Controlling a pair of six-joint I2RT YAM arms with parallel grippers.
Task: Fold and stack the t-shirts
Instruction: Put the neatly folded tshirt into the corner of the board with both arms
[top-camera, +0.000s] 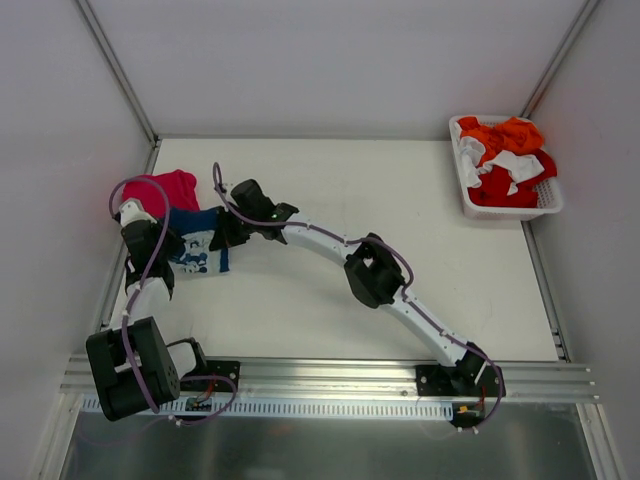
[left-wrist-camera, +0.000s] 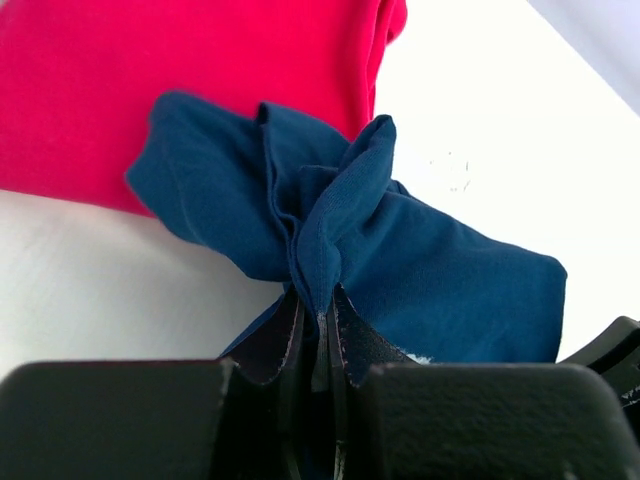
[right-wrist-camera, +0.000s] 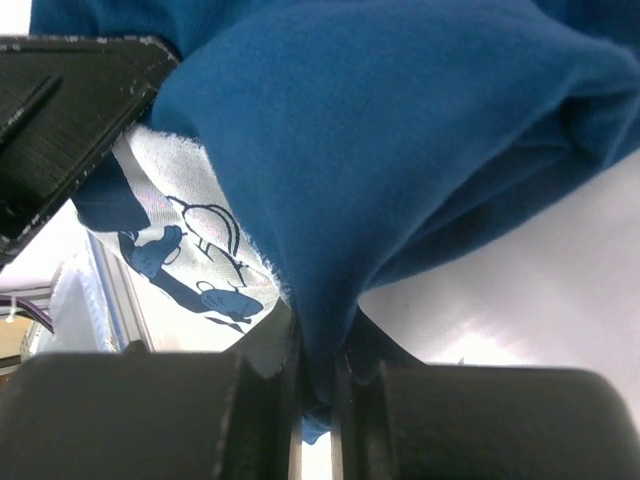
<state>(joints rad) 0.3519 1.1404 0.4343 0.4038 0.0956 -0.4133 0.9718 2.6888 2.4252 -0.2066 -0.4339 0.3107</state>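
Navy t-shirt (top-camera: 203, 247) sits at the far-left part of the white table (top-camera: 350, 180), bunched between my two grippers. Soft matte knit, gathered into folds and a pinched ridge. One face carries a white cartoon print (right-wrist-camera: 190, 250): a drawn figure with black outlines and blue fill. The print is too partial for me to read any lettering on it.

My left gripper (left-wrist-camera: 320, 330) is clamped on a pleat of the navy cloth, jaws nearly together with fabric squeezed between the black fingers (left-wrist-camera: 400, 410). My right gripper (right-wrist-camera: 318, 350) is likewise clamped on a fold of the same shirt from the opposite side, cloth draping over and down into the jaws.

Red t-shirt (top-camera: 170, 188) lies flat just behind the navy one, touching it, with a folded straight edge. Pinkish-red, smooth knit; in the left wrist view (left-wrist-camera: 180, 80) the navy cloth overlaps its near edge.

A white slotted plastic basket (top-camera: 470, 205) is at the far-right corner of the table, well apart, holding crumpled orange, red and white clothes (top-camera: 505, 160).
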